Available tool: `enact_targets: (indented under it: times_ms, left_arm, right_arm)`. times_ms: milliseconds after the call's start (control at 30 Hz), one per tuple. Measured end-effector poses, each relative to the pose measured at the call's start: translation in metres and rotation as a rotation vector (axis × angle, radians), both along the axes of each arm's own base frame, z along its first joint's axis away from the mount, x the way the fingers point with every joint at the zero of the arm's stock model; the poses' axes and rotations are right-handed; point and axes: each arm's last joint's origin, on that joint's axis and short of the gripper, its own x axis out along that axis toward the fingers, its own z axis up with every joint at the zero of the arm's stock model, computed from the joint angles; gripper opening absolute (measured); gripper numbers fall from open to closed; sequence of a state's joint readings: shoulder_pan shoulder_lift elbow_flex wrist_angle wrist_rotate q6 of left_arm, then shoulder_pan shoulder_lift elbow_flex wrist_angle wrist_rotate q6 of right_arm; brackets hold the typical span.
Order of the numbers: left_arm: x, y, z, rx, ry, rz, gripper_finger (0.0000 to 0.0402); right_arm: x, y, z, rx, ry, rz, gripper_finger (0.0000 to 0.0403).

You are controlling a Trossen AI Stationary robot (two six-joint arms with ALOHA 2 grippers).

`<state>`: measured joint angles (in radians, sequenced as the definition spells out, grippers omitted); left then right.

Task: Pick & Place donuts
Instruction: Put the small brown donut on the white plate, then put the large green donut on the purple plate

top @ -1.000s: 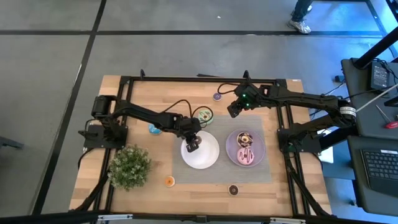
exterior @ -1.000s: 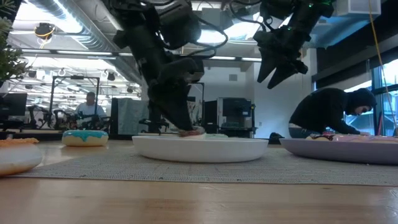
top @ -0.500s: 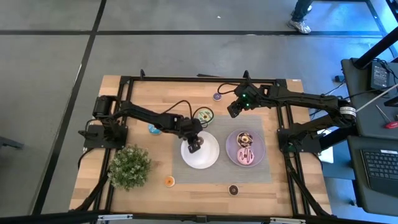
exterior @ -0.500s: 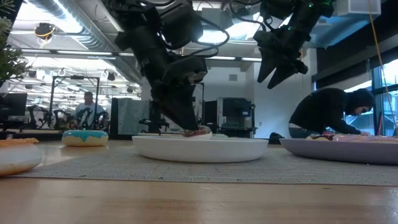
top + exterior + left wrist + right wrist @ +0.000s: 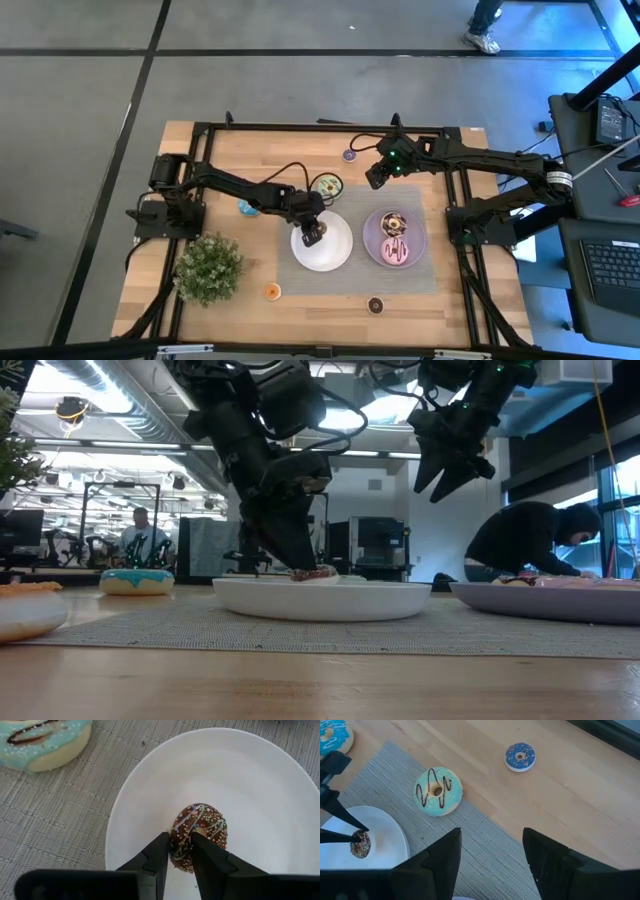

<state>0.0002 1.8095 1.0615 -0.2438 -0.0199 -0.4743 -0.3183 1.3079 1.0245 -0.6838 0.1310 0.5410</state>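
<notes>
Left tool (image 5: 179,851) pinching the brown sprinkled toy donut (image 5: 199,836) flat on the round white plate (image 5: 260,780); releasing here leaves it lying there, while the right tool (image 5: 490,852) waits spread.

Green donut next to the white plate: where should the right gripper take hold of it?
Come straight down on the green donut from above: it lies flat, half on the mat, with clear space around it. Put one finger in its hole and one outside, pinching the ring wall. The right gripper is already open; I'd pick the side away from the white plate.
</notes>
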Motion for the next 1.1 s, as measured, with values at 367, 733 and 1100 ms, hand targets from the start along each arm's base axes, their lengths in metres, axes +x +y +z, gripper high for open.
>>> enact_targets:
  times_ms: [367,733,1100]
  left_arm:
    - [0.000,0.003,0.000,-0.007,0.005,-0.007,0.0140]
    - [-0.016,0.027,0.022,-0.025,0.029,0.078,0.0152]
    - [-0.059,0.052,0.092,0.081,-0.130,0.186,0.0152]
  right_arm:
    - [0.000,0.000,0.000,0.000,0.001,0.000,0.0213]
    - [0.000,0.000,0.000,-0.018,0.005,0.027,0.0213]
    - [0.032,0.002,-0.008,0.046,-0.154,0.100,0.0213]
